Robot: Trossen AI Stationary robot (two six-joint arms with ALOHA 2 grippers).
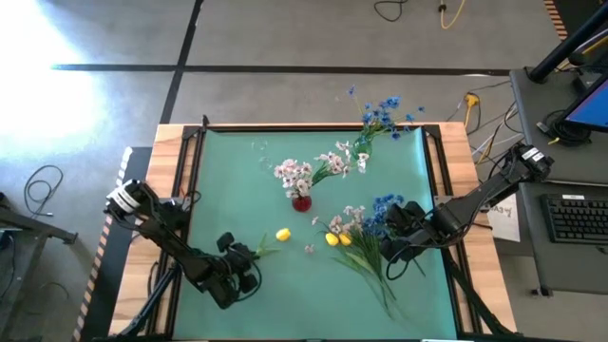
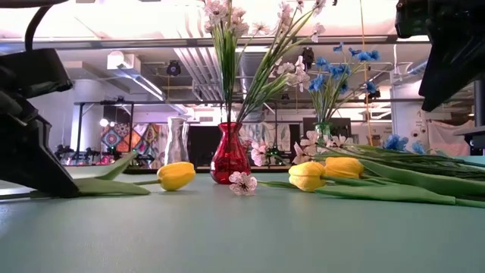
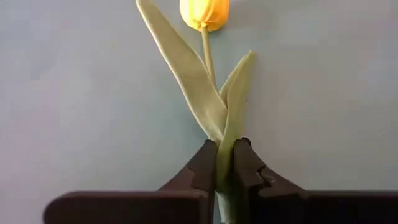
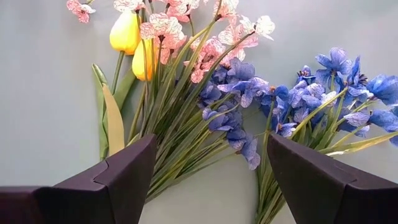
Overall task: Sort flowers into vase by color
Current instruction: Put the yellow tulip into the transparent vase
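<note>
Three yellow tulips are what I count: one lone tulip in the lower middle of the high view, and a pair lying together just right of it at the edge of the loose heap. Three vases stand on the green counter: a red vase at centre holding pinkish-white blossoms, a clear, empty one behind it to the left, and a third vase at the upper right holding blue flowers; from above I cannot make that vase out.

My left hand sits at the lower left of the high view, pinched tight on the lone tulip's stem where the leaves meet, the yellow head pointing away from it along the counter. My right hand hangs over the heap at the right of centre, fingers spread wide and holding nothing; blue sprays and pink-white sprays lie between and beyond its fingers, with the pair of tulips at the far side.

How many stems are in the heap I cannot count, since they overlap. One loose blossom lies in front of the red vase in the low view. Both hands are cut off at the edges there.
</note>
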